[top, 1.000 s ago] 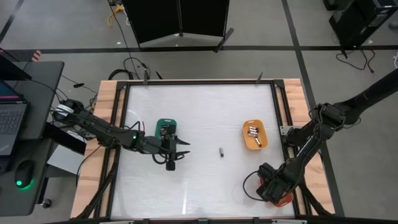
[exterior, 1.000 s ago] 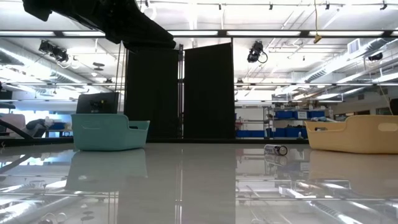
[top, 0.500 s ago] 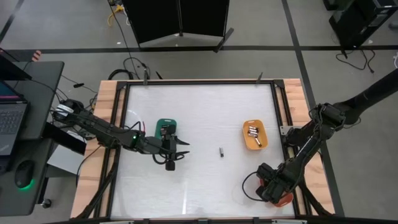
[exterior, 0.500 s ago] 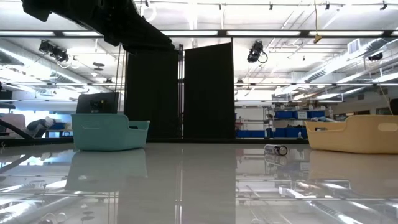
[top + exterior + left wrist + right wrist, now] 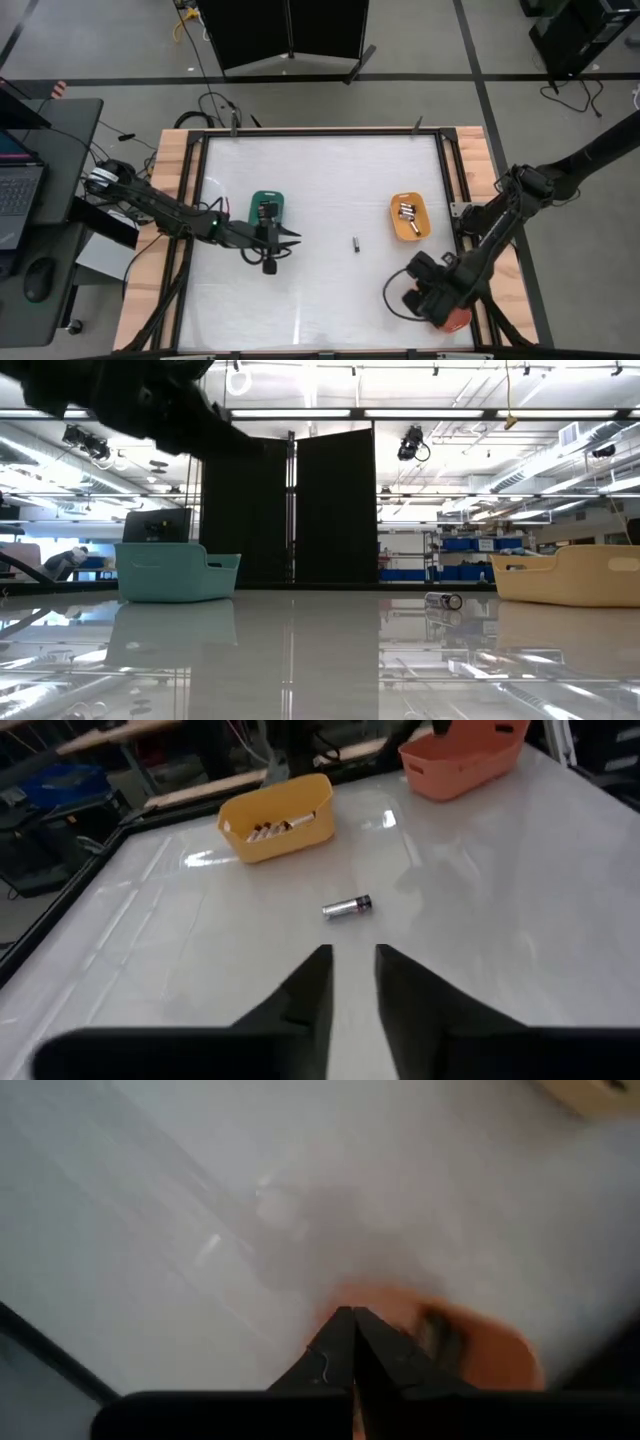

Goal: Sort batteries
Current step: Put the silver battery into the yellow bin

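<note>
Gleaming white table (image 5: 320,180) carries one battery (image 5: 355,244)

Two dark arms are showing against the pale bench, each built of slim black links joined by thicker rounded joints. The left arm (image 5: 170,213) is carrying a small green light midway along its length, with pale cabling bunching at its base by the bench's left edge. The right arm (image 5: 500,225) is looking bulkier, its joints forming chunky black knuckles. The left gripper (image 5: 352,982) is presenting two flat, matte black fingers (image 5: 302,1002) tapering to blunt tips, with a narrow slit between them. The right gripper (image 5: 352,1342) is presenting two black wedge-shaped fingers meeting at a point.
</note>
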### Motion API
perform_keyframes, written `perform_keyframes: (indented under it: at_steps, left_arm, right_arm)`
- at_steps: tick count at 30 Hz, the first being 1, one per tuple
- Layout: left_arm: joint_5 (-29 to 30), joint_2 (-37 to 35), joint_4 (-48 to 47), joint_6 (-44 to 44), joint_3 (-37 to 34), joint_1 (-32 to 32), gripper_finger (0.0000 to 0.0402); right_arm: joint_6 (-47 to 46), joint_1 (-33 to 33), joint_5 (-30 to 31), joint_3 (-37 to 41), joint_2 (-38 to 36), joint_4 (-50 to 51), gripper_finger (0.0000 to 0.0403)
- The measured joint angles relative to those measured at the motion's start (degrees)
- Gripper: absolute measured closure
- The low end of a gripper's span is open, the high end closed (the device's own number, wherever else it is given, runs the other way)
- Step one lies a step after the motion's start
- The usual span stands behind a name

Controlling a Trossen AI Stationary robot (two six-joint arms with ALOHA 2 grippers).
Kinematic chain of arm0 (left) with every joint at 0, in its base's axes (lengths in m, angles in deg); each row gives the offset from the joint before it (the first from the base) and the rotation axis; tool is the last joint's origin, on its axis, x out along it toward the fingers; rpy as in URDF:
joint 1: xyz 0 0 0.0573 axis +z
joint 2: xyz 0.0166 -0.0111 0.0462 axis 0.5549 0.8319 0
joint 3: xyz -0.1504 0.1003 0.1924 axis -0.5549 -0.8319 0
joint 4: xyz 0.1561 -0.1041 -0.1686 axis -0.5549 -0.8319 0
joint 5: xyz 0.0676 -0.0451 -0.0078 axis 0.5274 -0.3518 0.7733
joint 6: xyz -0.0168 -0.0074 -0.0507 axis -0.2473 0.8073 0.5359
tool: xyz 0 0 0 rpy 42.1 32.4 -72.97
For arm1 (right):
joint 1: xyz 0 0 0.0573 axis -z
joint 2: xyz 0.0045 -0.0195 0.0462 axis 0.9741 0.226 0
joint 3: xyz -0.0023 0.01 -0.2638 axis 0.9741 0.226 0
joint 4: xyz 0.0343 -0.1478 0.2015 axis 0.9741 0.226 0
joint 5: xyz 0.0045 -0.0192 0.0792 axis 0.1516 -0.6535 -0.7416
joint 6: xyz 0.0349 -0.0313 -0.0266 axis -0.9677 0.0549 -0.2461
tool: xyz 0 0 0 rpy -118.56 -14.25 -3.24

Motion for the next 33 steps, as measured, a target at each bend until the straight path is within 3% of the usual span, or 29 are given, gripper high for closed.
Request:
perform_keyframes:
  at_steps: [7, 17, 27, 33]
  left_arm:
    - [-4.6, -0.1, 14.0, -2.2, -8.0, 0.1, 0.0394]
    - [-13.2, -0.1, 28.5, -3.1, -15.8, 1.7, 0.0392]
    - [-16.1, -0.9, 37.6, -1.1, -22.4, 5.9, 0.0395]
    - [-16.2, -8.0, 38.0, -1.1, -26.4, 6.2, 0.0395]
  right_arm:
    - [7.0, 8.1, 5.9, 4.2, 0.0, -8.7, 0.0383]
    - [18.4, 19.9, 17.1, 4.9, 0.7, -17.3, 0.0374]
    - [28.7, 28.4, 16.2, 4.9, 7.7, -27.8, 0.0329]
    - [28.1, 30.4, 16.0, 4.9, 9.0, -28.4, 0.0299]
